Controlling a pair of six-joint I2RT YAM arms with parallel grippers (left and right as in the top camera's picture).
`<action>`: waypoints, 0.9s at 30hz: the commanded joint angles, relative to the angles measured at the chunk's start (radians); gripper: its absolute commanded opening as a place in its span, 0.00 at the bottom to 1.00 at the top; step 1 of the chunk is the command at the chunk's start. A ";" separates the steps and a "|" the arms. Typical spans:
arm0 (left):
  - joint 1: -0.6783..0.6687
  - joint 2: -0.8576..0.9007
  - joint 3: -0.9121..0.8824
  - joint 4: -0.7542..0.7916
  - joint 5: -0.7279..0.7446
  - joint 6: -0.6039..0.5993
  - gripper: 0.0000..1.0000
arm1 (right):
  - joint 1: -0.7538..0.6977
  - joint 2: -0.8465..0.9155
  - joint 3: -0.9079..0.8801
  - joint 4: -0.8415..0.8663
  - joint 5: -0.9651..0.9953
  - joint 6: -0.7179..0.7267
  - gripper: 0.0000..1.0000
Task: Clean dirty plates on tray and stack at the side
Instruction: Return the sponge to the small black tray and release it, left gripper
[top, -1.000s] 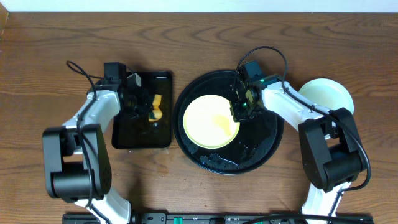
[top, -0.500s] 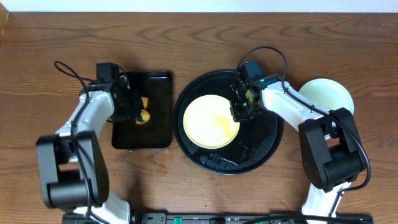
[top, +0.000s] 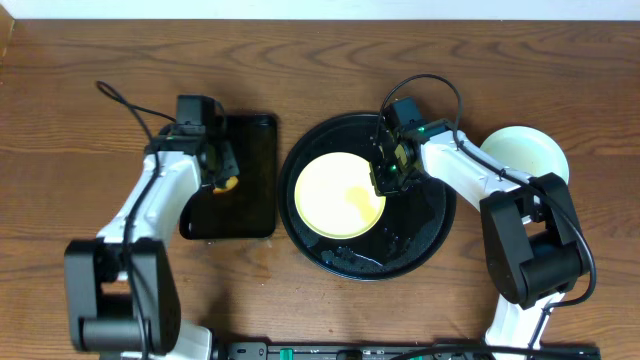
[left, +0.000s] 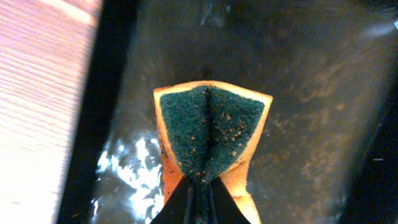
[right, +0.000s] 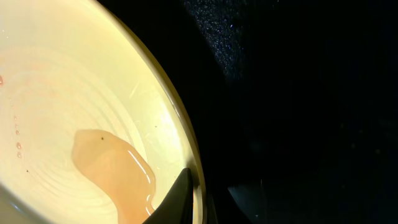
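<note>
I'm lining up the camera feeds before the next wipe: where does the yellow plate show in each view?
Overhead: yellow plate centre-right, inside the round black tray.
Left wrist: not in it; only the sponge over the rectangular tray.
Right wrist: fills the left half, right fingers gripping its rim.
Shared landmark: the round black tray, dark on the right there.

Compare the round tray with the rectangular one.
The round tray is wider than the rectangular tray. The round tray holds a yellow plate pinched at its rim by the right gripper; over the rectangular tray the left gripper holds a sponge. Both are black and wet.
</note>
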 joint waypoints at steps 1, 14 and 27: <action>-0.032 0.062 -0.010 -0.005 -0.029 0.017 0.07 | 0.004 0.016 -0.014 -0.015 0.052 0.003 0.06; -0.103 0.086 -0.006 -0.019 -0.031 0.148 0.08 | 0.004 0.016 -0.014 -0.015 0.052 0.003 0.06; -0.101 0.002 -0.006 -0.014 -0.034 0.245 0.30 | 0.004 0.016 -0.014 -0.014 0.052 0.003 0.06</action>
